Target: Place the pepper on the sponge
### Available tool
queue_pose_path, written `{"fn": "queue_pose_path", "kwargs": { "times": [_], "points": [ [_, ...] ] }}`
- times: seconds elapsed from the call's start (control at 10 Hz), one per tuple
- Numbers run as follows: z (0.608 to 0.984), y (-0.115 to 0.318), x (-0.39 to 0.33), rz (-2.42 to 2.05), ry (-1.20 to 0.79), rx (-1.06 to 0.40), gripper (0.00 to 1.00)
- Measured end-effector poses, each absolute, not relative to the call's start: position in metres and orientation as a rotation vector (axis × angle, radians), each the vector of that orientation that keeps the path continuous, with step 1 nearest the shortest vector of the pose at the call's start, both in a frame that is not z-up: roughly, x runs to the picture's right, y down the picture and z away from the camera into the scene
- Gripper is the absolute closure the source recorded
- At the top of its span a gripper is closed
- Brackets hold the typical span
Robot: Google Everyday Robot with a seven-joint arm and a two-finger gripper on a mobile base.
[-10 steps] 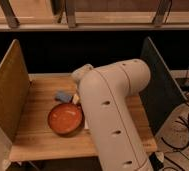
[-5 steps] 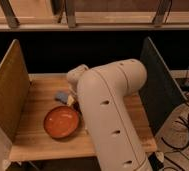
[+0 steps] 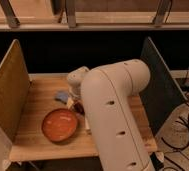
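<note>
Camera view (the only one).

- Arm (image 3: 113,110): the big white link fills the foreground and reaches in over the wooden table (image 3: 40,85), with the wrist bent downward. It hides much of the working area behind it.
- Gripper (image 3: 73,102): low over the table, just right of the sponge (image 3: 62,95) and just beyond the far rim of the orange plate (image 3: 59,125). I cannot tell how wide it stands or whether it grips anything, because the arm's bulk covers it.
- Pepper (image 3: 79,106): only a small dark red patch shows, right at the gripper's tip and tucked under the arm's edge. I cannot tell whether it rests on the wood or hangs in the gripper.
- Sponge: flat on the table, blue-grey, left of the gripper. Its visible top is bare, and the pepper sits beside it, not on it.
- Plate: nothing visible in it, and it stands in front of both task items.

Judgement: the gripper is low and close to the pepper because the pepper is what has to be carried. The sponge is so near that only a short sideways shift to the left would be needed. Two side panels (image 3: 8,95) enclose the work area.
</note>
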State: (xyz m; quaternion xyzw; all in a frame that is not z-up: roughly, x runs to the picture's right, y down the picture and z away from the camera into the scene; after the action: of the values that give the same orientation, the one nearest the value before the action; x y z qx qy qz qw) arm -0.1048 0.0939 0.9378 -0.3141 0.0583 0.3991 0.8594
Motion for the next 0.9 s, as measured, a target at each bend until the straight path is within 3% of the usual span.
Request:
{"fn": "queue_pose_path", "kwargs": {
  "times": [0.6,0.9],
  "points": [
    [0.931,0.082,-0.090,0.872,0.123,-0.629,0.96],
    [0.916,0.048,-0.083,0.884,0.090,-0.547,1.00]
  ]
}}
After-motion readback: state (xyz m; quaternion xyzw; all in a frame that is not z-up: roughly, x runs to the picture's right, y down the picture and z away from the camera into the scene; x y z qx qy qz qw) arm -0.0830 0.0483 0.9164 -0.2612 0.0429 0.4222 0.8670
